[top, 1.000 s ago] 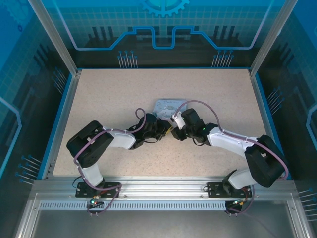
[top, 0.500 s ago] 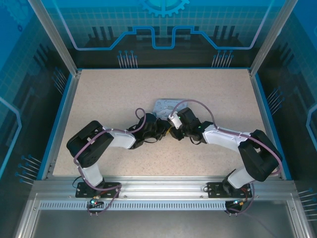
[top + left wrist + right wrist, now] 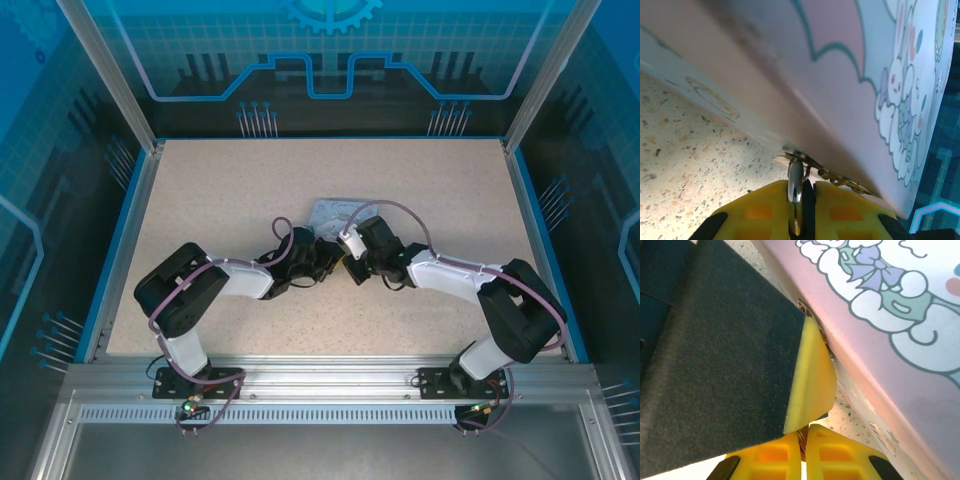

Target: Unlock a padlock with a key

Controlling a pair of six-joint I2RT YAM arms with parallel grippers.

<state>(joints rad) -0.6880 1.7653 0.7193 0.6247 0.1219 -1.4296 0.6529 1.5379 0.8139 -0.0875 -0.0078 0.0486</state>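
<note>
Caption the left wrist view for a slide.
Left pincer shut on a thin metal piece beside the cartoon-print tin, over the speckled table.

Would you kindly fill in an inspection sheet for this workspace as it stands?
Surface: speckled beige table.
Job's things: thin metal piece, key or shackle unclear, at the edge of the cartoon-print tin.
Clutter: that tin; otherwise nothing seen.
Grippers: left gripper shut on the thin metal piece; right gripper shut, close beside it.
Cables: purple cables looped over both arms.
Surroundings: blue-lit enclosure walls, aluminium frame.
</note>
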